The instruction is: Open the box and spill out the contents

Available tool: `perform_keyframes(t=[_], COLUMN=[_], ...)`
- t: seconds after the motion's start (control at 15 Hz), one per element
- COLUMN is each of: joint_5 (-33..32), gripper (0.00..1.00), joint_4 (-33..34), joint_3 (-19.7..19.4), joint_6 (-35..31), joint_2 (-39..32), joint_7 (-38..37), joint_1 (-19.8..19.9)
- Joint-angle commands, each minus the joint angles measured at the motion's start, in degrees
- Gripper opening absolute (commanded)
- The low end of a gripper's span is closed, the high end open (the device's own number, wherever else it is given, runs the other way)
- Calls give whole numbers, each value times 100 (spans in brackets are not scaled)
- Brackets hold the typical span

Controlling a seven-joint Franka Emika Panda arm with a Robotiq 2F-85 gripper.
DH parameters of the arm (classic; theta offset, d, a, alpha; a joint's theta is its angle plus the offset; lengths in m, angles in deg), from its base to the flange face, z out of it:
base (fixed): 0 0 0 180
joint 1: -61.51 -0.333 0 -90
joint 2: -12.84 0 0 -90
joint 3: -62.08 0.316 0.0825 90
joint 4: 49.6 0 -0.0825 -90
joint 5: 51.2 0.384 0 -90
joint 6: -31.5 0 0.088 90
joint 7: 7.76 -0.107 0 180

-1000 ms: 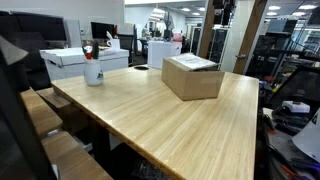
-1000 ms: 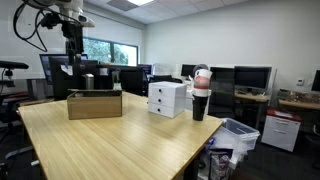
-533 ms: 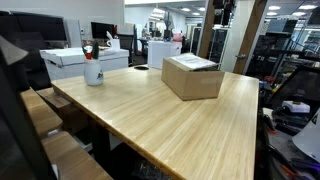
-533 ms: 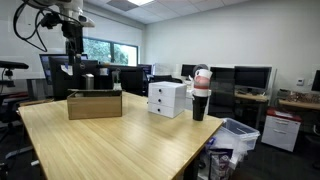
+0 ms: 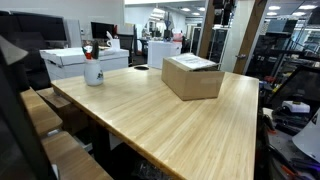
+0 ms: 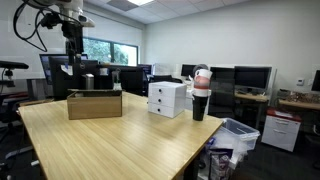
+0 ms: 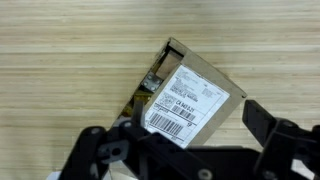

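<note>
A brown cardboard box (image 5: 192, 77) sits on the wooden table (image 5: 170, 135) and shows in both exterior views (image 6: 95, 104). In the wrist view the box (image 7: 190, 92) lies directly below me, with a white shipping label on top. One flap on its left side is slightly lifted. My gripper (image 7: 185, 135) is open and empty, its two black fingers spread at the bottom of the wrist view. In an exterior view the gripper (image 6: 72, 45) hangs well above the box, not touching it.
A white drawer unit (image 6: 167, 98) and a cup holding items (image 6: 200, 95) stand on the table beside the box; both also show in an exterior view (image 5: 80, 62) (image 5: 92, 68). Office desks, monitors and chairs surround the table.
</note>
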Motion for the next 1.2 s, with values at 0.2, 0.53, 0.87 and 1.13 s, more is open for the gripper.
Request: perform_keyframes(t=[0.2,0.53,0.87,1.13], joint_5=[-27,-32,-16,-29], gripper=[100,100,100,100], joint_4=[16,-112,-622,-1035], joint_3=[-61,-35,55,42], joint_6=[17,-88,-376,-751], joint_2=[-10,0,86,236], joint_7=[-24,15,4,146], joint_1=[-73,-107,-284,-408])
